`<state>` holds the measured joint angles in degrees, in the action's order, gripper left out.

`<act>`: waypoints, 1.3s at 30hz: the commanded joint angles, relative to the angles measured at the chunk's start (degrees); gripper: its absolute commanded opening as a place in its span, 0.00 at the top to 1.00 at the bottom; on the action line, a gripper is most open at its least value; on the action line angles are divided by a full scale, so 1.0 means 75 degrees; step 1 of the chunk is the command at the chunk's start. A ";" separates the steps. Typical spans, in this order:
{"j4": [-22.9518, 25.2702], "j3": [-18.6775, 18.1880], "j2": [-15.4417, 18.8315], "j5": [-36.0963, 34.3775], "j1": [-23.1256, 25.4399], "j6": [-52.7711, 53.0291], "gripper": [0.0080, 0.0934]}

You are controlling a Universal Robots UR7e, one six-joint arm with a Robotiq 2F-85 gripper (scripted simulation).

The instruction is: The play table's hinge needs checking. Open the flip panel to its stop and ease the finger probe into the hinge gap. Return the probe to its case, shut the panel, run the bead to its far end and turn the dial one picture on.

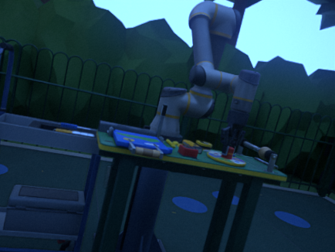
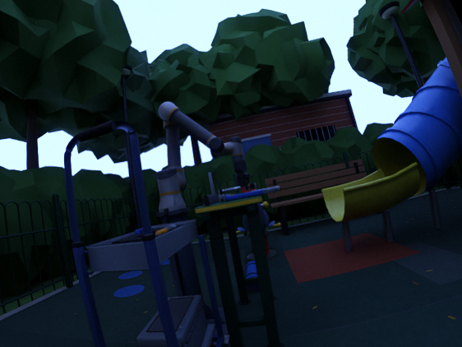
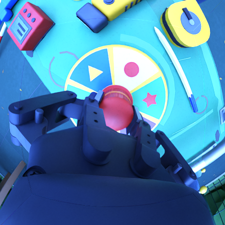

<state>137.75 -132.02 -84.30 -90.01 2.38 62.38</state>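
The red dial knob (image 3: pixel 115 110) stands at the centre of the picture dial (image 3: pixel 115 82), a round disc with a triangle, a circle and a star in its sectors, near the right end of the play table (image 1: pixel 185 154). The knob is gripped by my gripper (image 3: pixel 116 113), which stands closed around it from above (image 1: pixel 230 148). The blue flip panel (image 1: pixel 141 141) lies flat on the table's left part, its wooden handle (image 1: pixel 146 151) at the front edge. The bead (image 1: pixel 264 152) sits on its rail at the table's right end.
A railing fence (image 1: pixel 77 92) and trees stand behind the table. A red block (image 3: pixel 28 25), a yellow case (image 3: pixel 186 23), a yellow toy (image 3: pixel 113 7) and a white pen (image 3: pixel 175 67) lie around the dial. A tool tray (image 1: pixel 46 131) on a blue cart stands left of the table.
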 commanded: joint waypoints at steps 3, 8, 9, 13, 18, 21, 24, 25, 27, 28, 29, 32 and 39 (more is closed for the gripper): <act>0.0010 0.0002 0.0005 0.0001 -0.0001 -0.0001 1.00; 0.0010 0.0002 0.0005 0.0001 -0.0001 -0.0001 0.88; 0.0010 0.0002 0.0005 0.0001 -0.0001 -0.0001 0.86; 0.0010 0.0002 0.0005 0.0001 -0.0001 -0.0001 0.77; 0.0010 0.0002 0.0005 0.0001 -0.0001 -0.0001 0.65; 0.0010 0.0002 0.0005 0.0001 -0.0001 -0.0001 0.58; 0.0010 0.0002 0.0005 0.0001 -0.0001 -0.0001 0.51; 0.0010 0.0002 0.0005 0.0001 -0.0001 -0.0001 0.48; 0.0010 0.0002 0.0005 0.0001 -0.0001 -0.0001 0.44; 0.0010 0.0002 0.0005 0.0001 -0.0001 -0.0001 0.41; 0.0010 0.0002 0.0005 0.0001 -0.0001 -0.0001 0.39; 0.0010 0.0002 0.0005 0.0001 -0.0001 -0.0001 0.32; 0.0010 0.0002 0.0005 0.0001 -0.0001 -0.0001 0.30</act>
<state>137.80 -132.03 -84.24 -90.00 2.37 62.37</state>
